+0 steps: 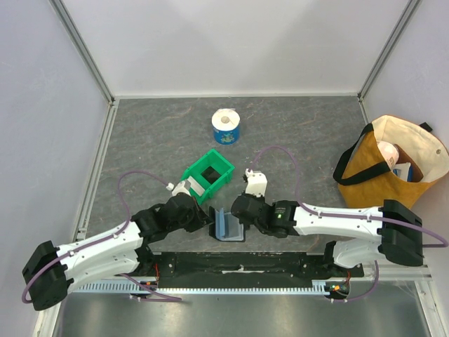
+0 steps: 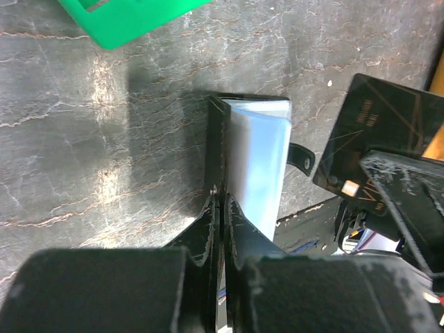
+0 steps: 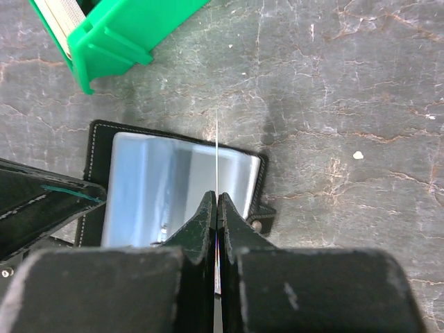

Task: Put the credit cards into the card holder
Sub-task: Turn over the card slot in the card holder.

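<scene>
Though illegible, gold print (image 2: 365, 114) on black card (image 2: 388, 142)

Top edge cuts off green plastic bin (image 3: 104, 35) in both wrist views. Left wrist: black thin card (image 2: 378, 132) partly hidden behind right end effector (image 3: 216, 201); right wrist shows it edge-on only. Top view: black folding wallet (image 1: 228, 226) partly covered.

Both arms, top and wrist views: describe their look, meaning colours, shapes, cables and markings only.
The left arm and right arm have white tubular links joined by bulky black joint housings. A lilac cable loops off each: the left cable and the right cable. A small green light glows on the right arm. The left gripper and right gripper have black, wedge-shaped, scuffed fingers.
</scene>
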Robot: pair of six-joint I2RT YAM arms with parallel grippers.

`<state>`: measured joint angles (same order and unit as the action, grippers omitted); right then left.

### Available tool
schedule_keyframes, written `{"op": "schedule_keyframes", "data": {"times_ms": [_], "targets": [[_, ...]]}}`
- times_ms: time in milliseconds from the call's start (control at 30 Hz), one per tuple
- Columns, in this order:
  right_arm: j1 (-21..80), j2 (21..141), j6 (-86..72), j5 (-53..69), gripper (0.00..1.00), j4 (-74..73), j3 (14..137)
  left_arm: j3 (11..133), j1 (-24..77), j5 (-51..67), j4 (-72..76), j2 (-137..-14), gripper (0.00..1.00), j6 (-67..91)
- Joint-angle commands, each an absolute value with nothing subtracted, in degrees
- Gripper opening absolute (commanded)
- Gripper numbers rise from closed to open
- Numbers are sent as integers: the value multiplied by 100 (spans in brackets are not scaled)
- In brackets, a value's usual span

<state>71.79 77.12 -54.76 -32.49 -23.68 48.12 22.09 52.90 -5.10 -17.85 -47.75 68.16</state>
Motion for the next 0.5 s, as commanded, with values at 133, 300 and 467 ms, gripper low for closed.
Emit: {"op": "schedule_keyframes", "data": {"times_ms": [133,300,467], "targets": [[7198,7189,-5713,-3595,0,-2435,4799,2084,5441,-738,-1995,-4790,2,6812],[7198,7461,-5827,-3253,0,-2365,4703,1469,5440,-870,-1899,-4641,2,7127],[7198,7532,-5854,-2735,0,-1821,4395,784,5440,-835,-1320,-4562,2,7523]]}}
